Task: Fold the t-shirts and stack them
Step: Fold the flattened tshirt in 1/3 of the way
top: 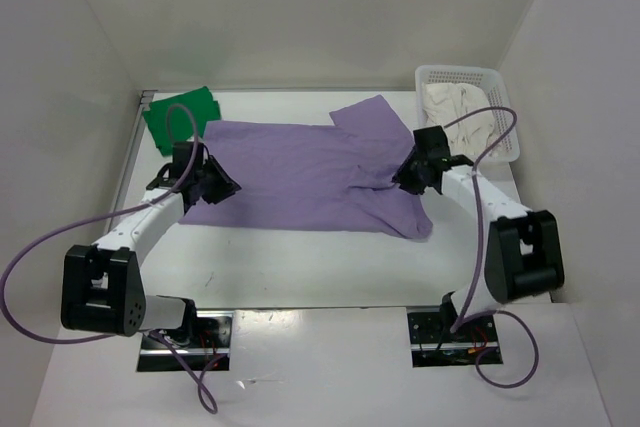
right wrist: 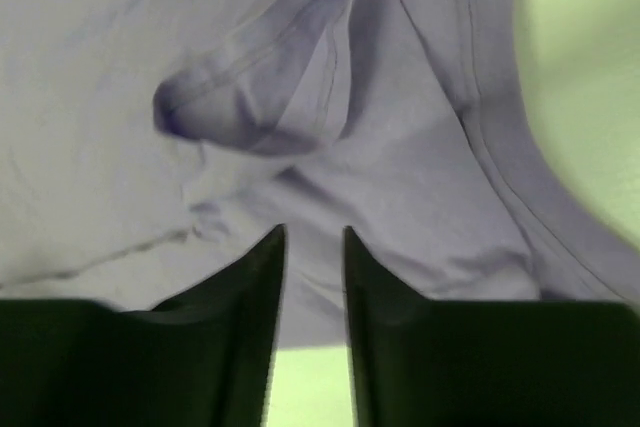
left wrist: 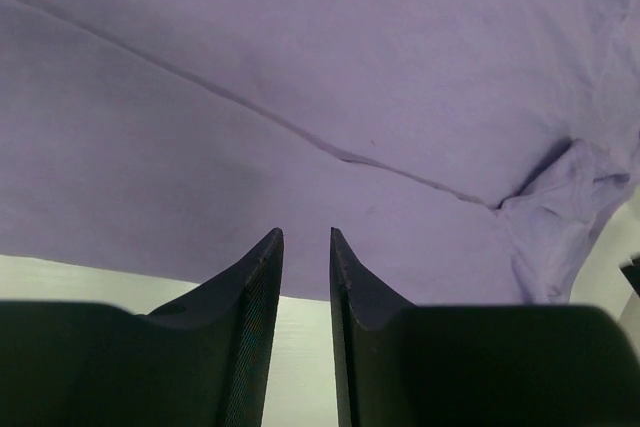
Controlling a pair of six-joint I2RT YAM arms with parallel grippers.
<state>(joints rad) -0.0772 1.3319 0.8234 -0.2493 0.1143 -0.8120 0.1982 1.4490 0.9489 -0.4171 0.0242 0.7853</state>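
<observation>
The lavender t-shirt [top: 310, 177] lies spread across the middle of the table, with a sleeve folded over at its right side [right wrist: 250, 97]. A diagonal crease runs across it [left wrist: 330, 147]. My left gripper [top: 218, 187] [left wrist: 306, 235] hovers over the shirt's left edge, only slightly open, with bare table showing between its fingers. My right gripper [top: 410, 177] [right wrist: 314, 232] stands over the shirt's right edge by the bunched sleeve, also only slightly open with nothing pinched. The green t-shirt [top: 182, 117] lies folded at the back left. The cream t-shirt [top: 462, 112] is crumpled in the basket.
A white perforated basket [top: 458, 73] stands at the back right corner. White walls close in the table on three sides. Purple cables loop from both arms. Bare table [top: 320, 267] runs between the shirt and the arm bases.
</observation>
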